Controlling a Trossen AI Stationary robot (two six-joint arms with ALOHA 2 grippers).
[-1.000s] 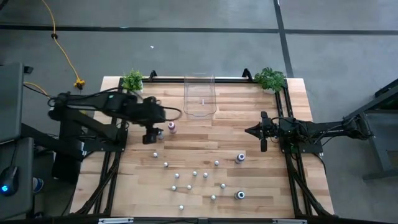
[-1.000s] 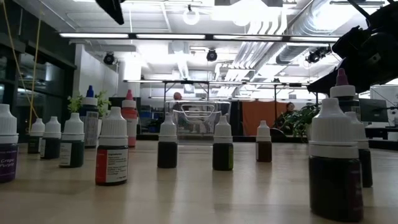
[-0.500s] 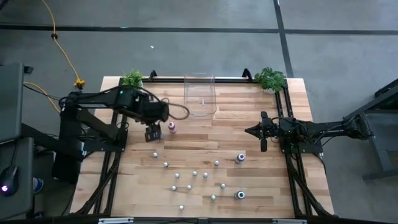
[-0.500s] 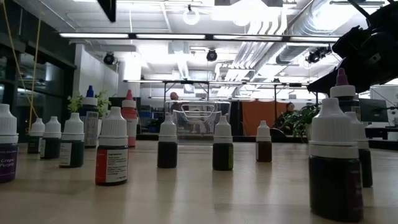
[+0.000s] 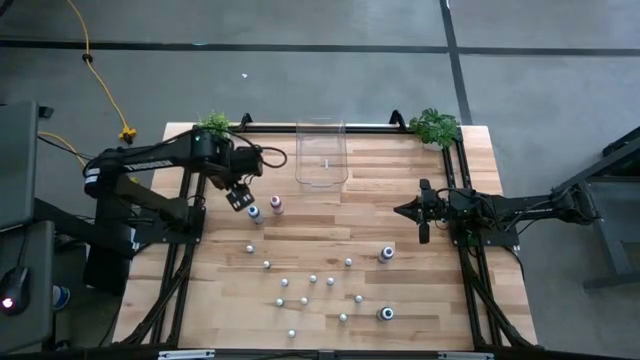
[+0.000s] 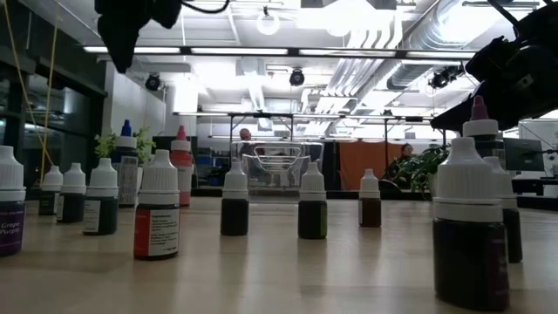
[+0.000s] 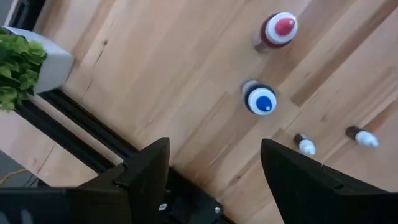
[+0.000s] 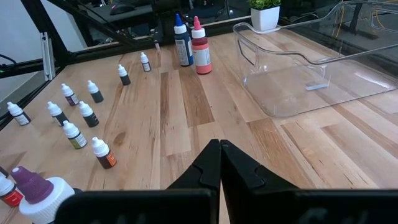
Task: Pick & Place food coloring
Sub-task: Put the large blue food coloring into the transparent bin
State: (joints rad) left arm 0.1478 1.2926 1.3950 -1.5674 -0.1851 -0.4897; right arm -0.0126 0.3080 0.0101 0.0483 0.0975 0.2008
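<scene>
Several tiny white-capped food coloring bottles [image 5: 313,279] stand upright on the wooden table's near half. Two larger ones, a blue-capped bottle [image 5: 254,212] and a red-capped bottle [image 5: 277,205], stand near the left arm. My left gripper [image 5: 238,196] hangs open above the table, pointing down, just left of and beyond the blue-capped bottle [image 7: 261,99]; nothing is between its fingers [image 7: 214,165]. The red-capped bottle [image 7: 278,30] stands farther off. My right gripper [image 5: 400,210] waits shut at the table's right [image 8: 219,163].
A clear plastic bin [image 5: 321,155] sits at the far middle of the table. Potted plants [image 5: 212,128] [image 5: 434,126] mark the far corners. Two larger dark bottles [image 5: 386,254] [image 5: 386,313] stand right of centre. A black frame rail [image 7: 81,127] runs along the table's left side.
My left gripper has swung a little toward the table's far side, to just beside the blue-capped bottle, sinking a little and rolling about its own axis. Its fingers stay open. The bottles have not moved.
</scene>
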